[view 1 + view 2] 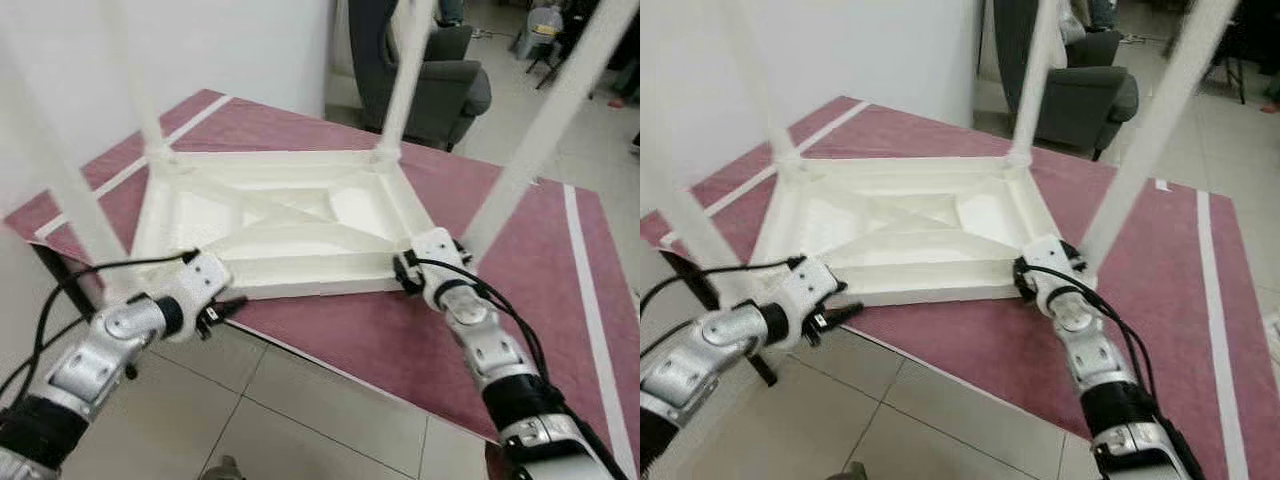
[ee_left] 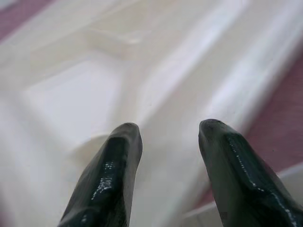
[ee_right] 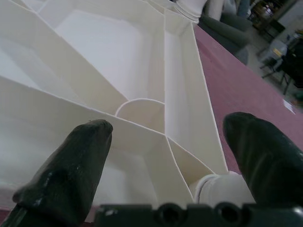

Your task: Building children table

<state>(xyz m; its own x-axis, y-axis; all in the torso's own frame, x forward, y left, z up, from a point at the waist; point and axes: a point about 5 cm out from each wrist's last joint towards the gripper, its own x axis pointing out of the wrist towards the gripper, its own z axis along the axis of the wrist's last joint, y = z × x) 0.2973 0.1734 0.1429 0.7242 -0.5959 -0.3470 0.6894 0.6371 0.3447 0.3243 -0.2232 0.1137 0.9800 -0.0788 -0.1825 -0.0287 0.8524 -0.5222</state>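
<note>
A white table lies upside down on a maroon rug, its legs pointing up. The left hand is at the near left corner, fingers spread over the rim. The right hand is at the near right corner, fingers spread either side of the leg socket. A grey armchair stands behind
</note>
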